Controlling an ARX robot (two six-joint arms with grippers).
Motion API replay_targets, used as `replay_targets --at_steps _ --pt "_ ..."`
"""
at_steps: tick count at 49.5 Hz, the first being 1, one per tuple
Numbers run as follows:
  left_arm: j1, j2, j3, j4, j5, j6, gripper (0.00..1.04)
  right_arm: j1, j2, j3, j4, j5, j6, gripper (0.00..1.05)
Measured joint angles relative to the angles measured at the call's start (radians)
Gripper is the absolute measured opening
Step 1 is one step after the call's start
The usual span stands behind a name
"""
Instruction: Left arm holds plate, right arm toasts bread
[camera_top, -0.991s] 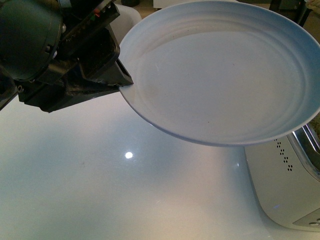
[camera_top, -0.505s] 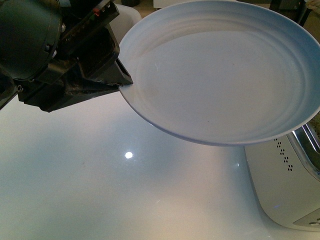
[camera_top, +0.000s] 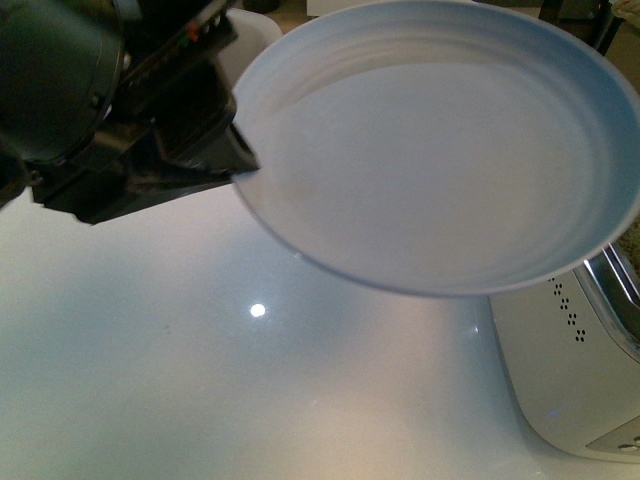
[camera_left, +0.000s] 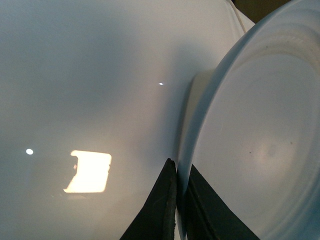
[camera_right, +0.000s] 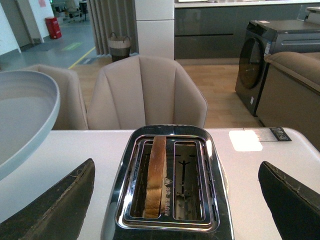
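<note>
My left gripper (camera_top: 240, 165) is shut on the rim of the pale bluish-white plate (camera_top: 440, 150), which hangs tilted above the white table (camera_top: 200, 380). In the left wrist view the gripper (camera_left: 179, 172) pinches the plate's (camera_left: 250, 135) edge between its two black jaws. The plate is bare. The bread (camera_right: 156, 175) stands on edge in one slot of the toaster (camera_right: 170, 222), its top poking out. My right gripper (camera_right: 175, 200) is open wide, its fingers (camera_right: 55, 205) either side of the toaster and above it, touching nothing. The plate (camera_right: 22, 115) edge shows beside them.
The white toaster (camera_top: 575, 370) stands at the table's right, partly under the plate. Its second slot (camera_right: 186, 180) holds nothing. Beige chairs (camera_right: 145, 92) stand behind the table, with a dark washing machine (camera_right: 265, 60) further back.
The plate has tipped and shifted slightly with my left gripper; the toaster has not moved.
</note>
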Motion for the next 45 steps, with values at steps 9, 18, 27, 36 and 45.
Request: replay_targets --at_steps 9,18,27,36,45 --pt "-0.01 0.007 0.023 -0.074 -0.147 0.099 0.03 0.0 0.0 0.0 0.0 0.0 0.0 0.96" --pt "0.034 0.009 0.053 -0.069 -0.084 0.134 0.03 0.0 -0.001 0.0 0.0 0.001 0.0 0.96" --pt "0.233 0.025 0.053 -0.038 0.023 0.196 0.03 0.0 -0.001 0.0 0.0 0.001 0.0 0.96" --pt "0.488 0.064 0.053 0.011 0.137 0.337 0.03 0.0 -0.001 0.0 0.0 0.0 0.0 0.96" --pt "0.634 0.123 0.035 0.082 0.233 0.455 0.03 0.0 -0.001 0.0 0.0 0.0 0.0 0.96"
